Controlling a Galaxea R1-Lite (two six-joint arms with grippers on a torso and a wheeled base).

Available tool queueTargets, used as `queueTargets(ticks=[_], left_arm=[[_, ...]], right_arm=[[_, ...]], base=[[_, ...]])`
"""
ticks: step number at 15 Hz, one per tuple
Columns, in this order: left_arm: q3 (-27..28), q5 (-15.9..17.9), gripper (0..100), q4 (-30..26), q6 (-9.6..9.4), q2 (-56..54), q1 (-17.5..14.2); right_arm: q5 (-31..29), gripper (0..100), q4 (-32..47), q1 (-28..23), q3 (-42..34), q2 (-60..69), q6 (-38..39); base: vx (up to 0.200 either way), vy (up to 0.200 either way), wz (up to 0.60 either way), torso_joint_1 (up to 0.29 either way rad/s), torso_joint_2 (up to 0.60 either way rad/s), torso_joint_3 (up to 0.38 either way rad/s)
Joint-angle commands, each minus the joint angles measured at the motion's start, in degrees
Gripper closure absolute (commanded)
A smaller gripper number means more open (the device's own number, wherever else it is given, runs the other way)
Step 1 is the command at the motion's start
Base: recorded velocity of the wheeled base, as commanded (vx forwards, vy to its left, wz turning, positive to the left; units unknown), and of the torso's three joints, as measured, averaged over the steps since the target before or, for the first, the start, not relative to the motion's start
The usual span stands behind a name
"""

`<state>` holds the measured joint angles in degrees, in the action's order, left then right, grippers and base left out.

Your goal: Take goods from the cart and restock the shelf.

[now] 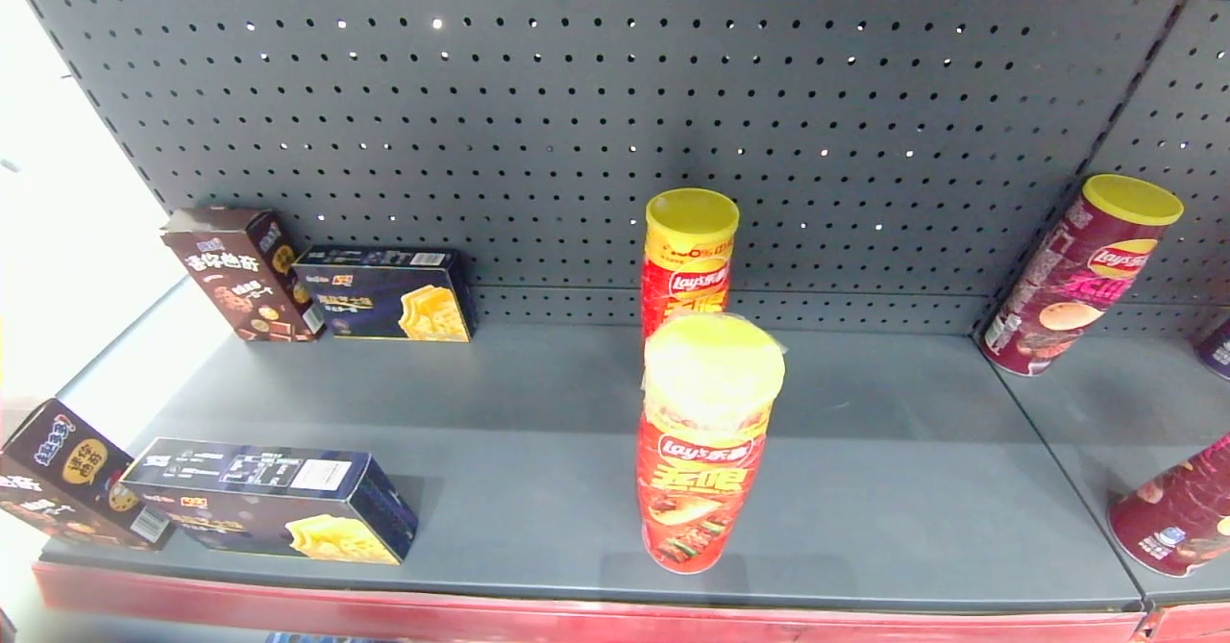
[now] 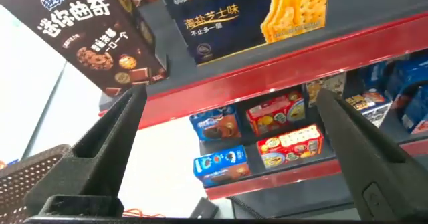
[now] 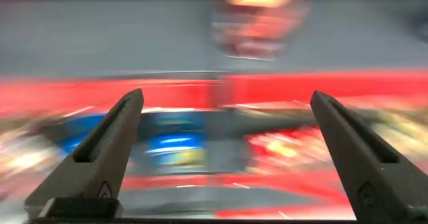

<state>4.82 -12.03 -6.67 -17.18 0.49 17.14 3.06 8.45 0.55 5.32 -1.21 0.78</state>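
Left gripper (image 2: 231, 93) is seen with its two dark fingers spread wide and nothing held between them. Beyond it, the front brown box (image 2: 87, 37) and the front blue box (image 2: 247, 17) are shown at the red shelf edge (image 2: 281, 63), with small packets (image 2: 281, 114) on lower shelves and a dark mesh basket (image 2: 30, 174) nearby. Right gripper (image 3: 226, 95) is likewise spread wide and empty, set before a blurred red band.

From the head camera, a grey shelf (image 1: 538, 432) with a perforated back panel (image 1: 577, 124) is shown. At centre, a front red can (image 1: 706, 451) with a yellow lid is stood upright, and a rear red can (image 1: 687, 259) is stood just behind it. At lower left, the two front boxes are laid side by side near the shelf's front. At upper left, a rear brown box (image 1: 240, 273) and a rear blue box (image 1: 389, 292) are placed against the panel. At right, a purple can (image 1: 1081, 278) is stood on the adjoining bay, and a second purple can (image 1: 1177, 513) is cut off by the frame's lower right.
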Motion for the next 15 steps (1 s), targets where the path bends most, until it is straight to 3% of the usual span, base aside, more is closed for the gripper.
queueTargets(ticks=[1, 2, 3, 4, 7, 11, 14, 15], left_arm=[[0.0, -1.2, 0, 0.0, -0.05, 2.7, -1.0], [0.0, -2.5, 0, 0.0, -0.05, 3.0, -1.2], [0.1, -3.6, 0, 0.0, -0.05, 3.0, -1.2], [0.0, -4.2, 0, 0.0, -0.14, 3.0, -1.2], [0.1, -4.1, 0, -0.1, -0.31, 2.9, -1.1], [0.2, -3.8, 0, -0.5, 0.48, 7.9, -2.4], [0.2, -3.8, 0, -0.5, 0.74, 13.0, -19.9], [0.2, -3.7, 0, -0.5, 2.15, 12.9, -21.7]], right_arm=[[-4.0, 0, 0.1, -0.7, 0.1, 0.5, 0.5], [-9.2, 0, -0.5, -0.5, -0.3, 0.9, 0.5], [-10.4, 0, -4.4, -0.5, -2.3, 1.0, 0.7], [-8.9, 0, -13.5, -0.5, -5.3, 1.0, 0.9], [-3.9, 0, -8.1, -0.5, -5.2, 0.9, 0.0], [-3.8, 0, -8.4, -0.5, -5.3, 0.9, -0.4], [-3.8, 0, -8.4, -0.5, -5.3, 0.9, -0.4], [-3.8, 0, -8.4, -0.5, -5.3, 0.9, -0.4]], base=[[0.000, 0.000, 0.00, 0.000, 0.00, 0.000], [0.000, 0.000, 0.00, 0.000, 0.00, 0.000], [0.000, 0.000, 0.00, 0.000, 0.00, 0.000], [0.000, 0.000, 0.00, 0.000, 0.00, 0.000], [0.000, 0.000, 0.00, 0.000, 0.00, 0.000], [0.000, 0.000, 0.00, 0.000, 0.00, 0.000], [0.000, 0.000, 0.00, 0.000, 0.00, 0.000], [0.000, 0.000, 0.00, 0.000, 0.00, 0.000]])
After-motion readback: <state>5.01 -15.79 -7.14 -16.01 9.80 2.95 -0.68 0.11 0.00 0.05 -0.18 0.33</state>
